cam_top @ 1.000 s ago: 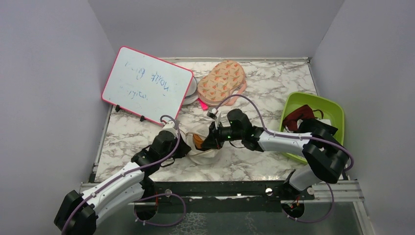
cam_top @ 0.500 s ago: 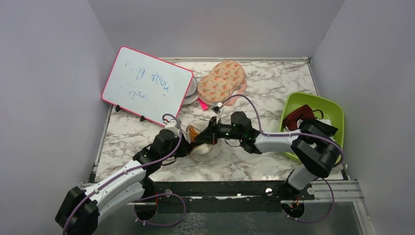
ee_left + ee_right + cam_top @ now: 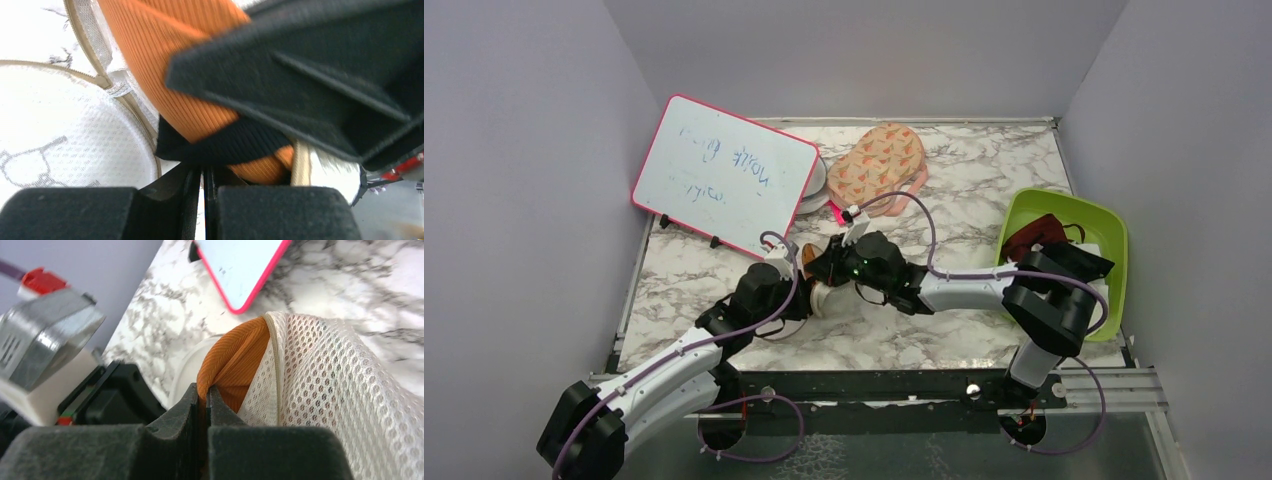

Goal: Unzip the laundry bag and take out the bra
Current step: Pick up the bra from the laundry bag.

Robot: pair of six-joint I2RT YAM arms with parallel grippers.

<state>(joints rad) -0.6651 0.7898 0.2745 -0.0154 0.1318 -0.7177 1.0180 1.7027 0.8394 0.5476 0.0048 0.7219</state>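
centre of the white-and-grey marbled table (image 3: 984,180), near the front: both arms meet over the small round white mesh laundry bag (image 3: 829,298).

bag is unzipped. in the left wrist view its flat round lid (image 3: 65,135), with a thin dark bra outline, lies folded out beside the tan zip rim (image 3: 85,35). the open mouth shows beside it.

the small orange-brown ribbed bra (image 3: 170,65) bulges out of that mouth, part in, part out. from above only a sliver of orange (image 3: 808,253) shows at the bag's far-left edge, under the right gripper.

right gripper (image 3: 822,268): reached in from the right. in its own camera the jaws (image 3: 206,395) are pressed together on a fold of the bra (image 3: 235,360), with white mesh wall (image 3: 325,390) just to the right of the pinch.

left gripper (image 3: 804,295): at the bag's left side, close against the right one. fingers (image 3: 205,180) drawn in to a thin slit; a dark fold of fabric runs down into it. cannot tell whose fabric that is.

elsewhere:
- pink-framed whiteboard with blue scribble (image 3: 724,175), propped at far left.
- peach peanut-shaped case with red prints (image 3: 879,162) at the back.
- lime green plastic bin (image 3: 1114,215) at right edge, dark red cloth (image 3: 1029,240) inside.
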